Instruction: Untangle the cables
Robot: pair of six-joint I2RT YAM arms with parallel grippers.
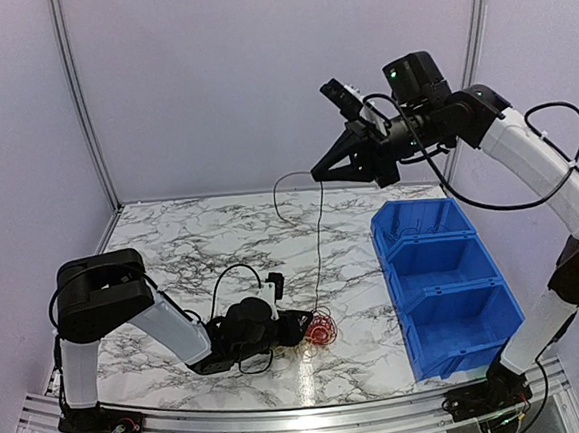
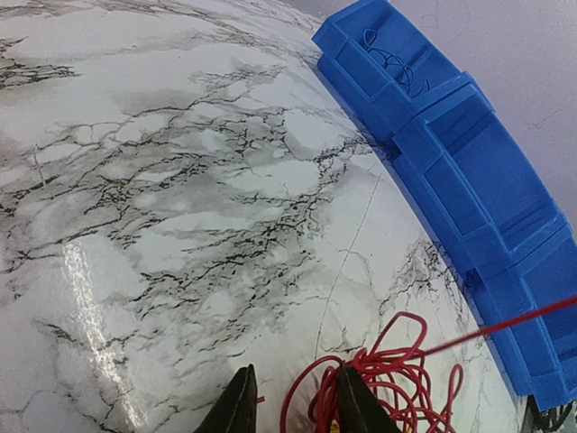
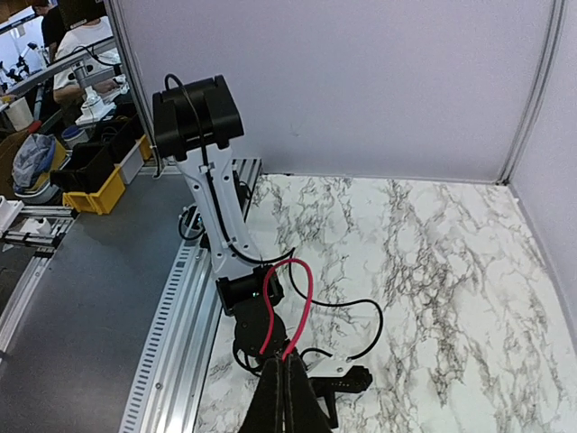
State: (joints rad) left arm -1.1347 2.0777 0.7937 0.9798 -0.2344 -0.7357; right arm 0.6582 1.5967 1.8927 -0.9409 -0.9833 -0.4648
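Note:
The cables lie as a small red bundle on the marble table, just right of my left gripper. In the left wrist view my left gripper is open, low over the table. Red loops curl between its jaws and around the right finger. One red strand runs taut up and to the right. My right gripper hangs high above the table, shut on a red cable. A thin line drops from it to the bundle. A short red loop sticks out past the right gripper.
Blue bins stand in a row along the right side of the table, also in the left wrist view. A thin dark wire lies in the far bin. A thin red wire end curls in the air beside my right gripper.

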